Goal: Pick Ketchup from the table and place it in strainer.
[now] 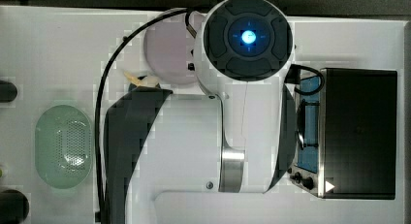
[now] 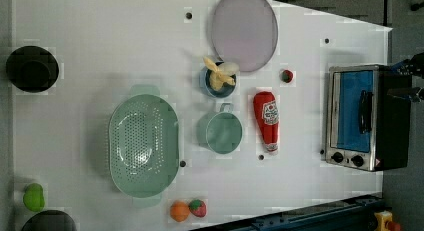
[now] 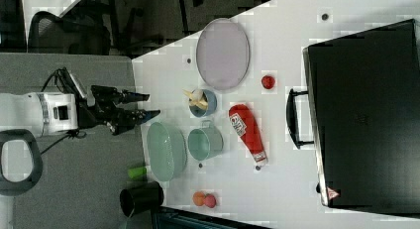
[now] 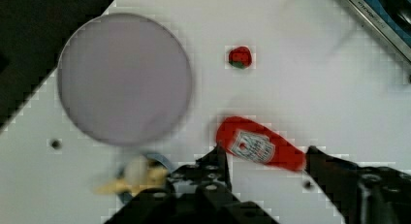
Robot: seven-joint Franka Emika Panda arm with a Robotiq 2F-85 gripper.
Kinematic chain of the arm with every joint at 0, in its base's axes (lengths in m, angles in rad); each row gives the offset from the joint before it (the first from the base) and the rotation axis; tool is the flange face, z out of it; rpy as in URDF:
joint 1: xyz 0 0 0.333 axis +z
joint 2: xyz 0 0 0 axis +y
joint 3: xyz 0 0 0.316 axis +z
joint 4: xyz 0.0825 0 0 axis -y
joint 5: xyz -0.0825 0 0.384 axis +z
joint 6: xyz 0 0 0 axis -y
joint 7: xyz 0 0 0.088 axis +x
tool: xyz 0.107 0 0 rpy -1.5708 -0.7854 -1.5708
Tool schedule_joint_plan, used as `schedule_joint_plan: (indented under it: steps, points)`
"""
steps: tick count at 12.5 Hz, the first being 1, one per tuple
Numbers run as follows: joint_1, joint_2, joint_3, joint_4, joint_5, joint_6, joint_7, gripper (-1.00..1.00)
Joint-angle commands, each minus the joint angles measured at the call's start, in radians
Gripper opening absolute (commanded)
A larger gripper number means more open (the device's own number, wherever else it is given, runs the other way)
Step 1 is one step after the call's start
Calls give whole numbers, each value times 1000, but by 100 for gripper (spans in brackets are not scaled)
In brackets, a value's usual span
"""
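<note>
Above the tabletop (image 2: 100,51), my claw (image 3: 141,106) hangs spread, empty; Ketchup (image 2: 267,120) lies flat, could roll from a skewed pinch.

Four views look down; left and right views share the table (image 2: 100,51).

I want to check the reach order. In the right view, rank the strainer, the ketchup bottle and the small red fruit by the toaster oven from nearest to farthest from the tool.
Measured from the tool in the right view:
1. Strainer, just past the fingertips, at the table's near edge.
2. Ketchup bottle, lying mid-table, beyond the teal cup.
3. Small red fruit, farthest, near the toaster oven.
</note>
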Motion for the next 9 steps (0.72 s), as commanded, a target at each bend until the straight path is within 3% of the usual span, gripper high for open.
schedule_joint_plan:
  steps: [1,3,9]
  points:
    - [-94,-227,28,-114,13,-136,-121,59]
    - [-93,-221,29,-119,13,-135,-130,100]
    - [-87,-134,47,-196,13,-127,-221,100]
